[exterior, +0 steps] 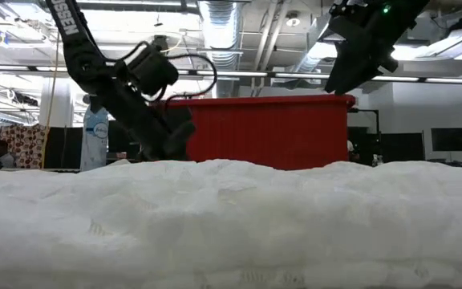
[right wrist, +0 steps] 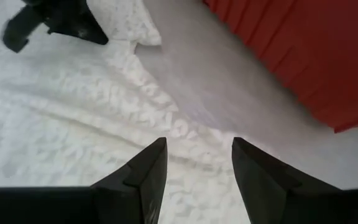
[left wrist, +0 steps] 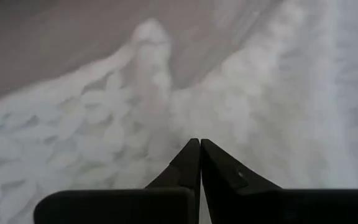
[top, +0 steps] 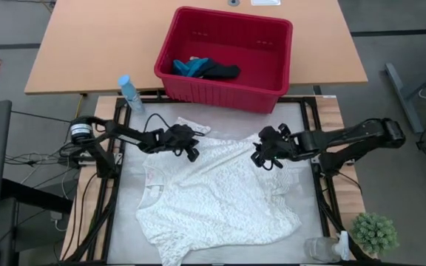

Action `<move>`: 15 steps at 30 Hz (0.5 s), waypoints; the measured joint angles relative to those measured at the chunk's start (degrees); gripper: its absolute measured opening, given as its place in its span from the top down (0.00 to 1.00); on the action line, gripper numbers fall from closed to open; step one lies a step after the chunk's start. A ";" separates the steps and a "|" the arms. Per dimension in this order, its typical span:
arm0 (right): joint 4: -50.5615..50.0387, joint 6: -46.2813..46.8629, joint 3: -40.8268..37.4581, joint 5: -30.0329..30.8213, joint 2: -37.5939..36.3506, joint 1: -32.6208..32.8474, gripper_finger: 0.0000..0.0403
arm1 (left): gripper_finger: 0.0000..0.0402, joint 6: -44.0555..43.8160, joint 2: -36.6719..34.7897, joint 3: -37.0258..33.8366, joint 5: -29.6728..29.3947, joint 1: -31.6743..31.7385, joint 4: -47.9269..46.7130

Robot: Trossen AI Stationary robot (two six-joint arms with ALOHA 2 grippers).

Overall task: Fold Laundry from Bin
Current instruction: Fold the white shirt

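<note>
The large white lacy garment [top: 213,192] lies spread flat on the table, and it fills the foreground of the low view [exterior: 231,217]. The red bin [top: 220,92] stands at the table's far edge. The teal cloth [top: 191,66] and the dark cloth [top: 224,72] lie on its floor. My left gripper [top: 191,151] is shut and low over the garment's far left part [left wrist: 104,124]. My right gripper [top: 259,159] is open and empty. It is raised above the garment's far right part [right wrist: 73,112], as the low view [exterior: 343,72] shows. My left gripper has its shut fingertips [left wrist: 191,152] pointing slantwise down at the white garment near its far edge. I cannot tell whether they touch the cloth or hold any of it.
A clear water bottle [top: 130,92] stands left of the bin. A small potted plant [top: 374,233] and a clear spray bottle are at the near right corner. Bare grey table [right wrist: 216,81] lies between the garment and the bin.
</note>
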 joint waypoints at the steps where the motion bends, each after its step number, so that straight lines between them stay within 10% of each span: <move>1: -0.57 1.28 0.00 0.00 0.00 0.26 0.50 | 1.00 -0.37 0.47 0.00 -0.48 0.17 -0.28; 15: -19.52 27.32 -0.02 -0.64 9.77 0.54 0.50 | 1.00 -5.85 0.34 0.46 -7.46 2.44 -14.21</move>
